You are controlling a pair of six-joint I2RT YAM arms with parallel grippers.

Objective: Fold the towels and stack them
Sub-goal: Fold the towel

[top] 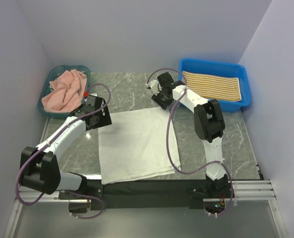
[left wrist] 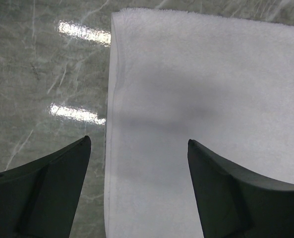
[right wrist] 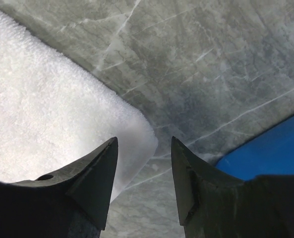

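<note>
Basket [top: 44,95] holds pink towel [top: 62,91]; blue bin [top: 212,63] holds folded yellow-striped towel [top: 213,85].

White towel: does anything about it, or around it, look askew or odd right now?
Nothing spilled or damaged. The white towel lies flat but slightly skewed to the edges of the table. The pink towel sits crumpled in the teal basket. The left gripper hangs open and the right gripper is closing at the white towel's far corners.

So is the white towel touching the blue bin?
Apart. The top view shows bare table between the white towel and the blue bin. The right wrist view shows that gap too.
</note>
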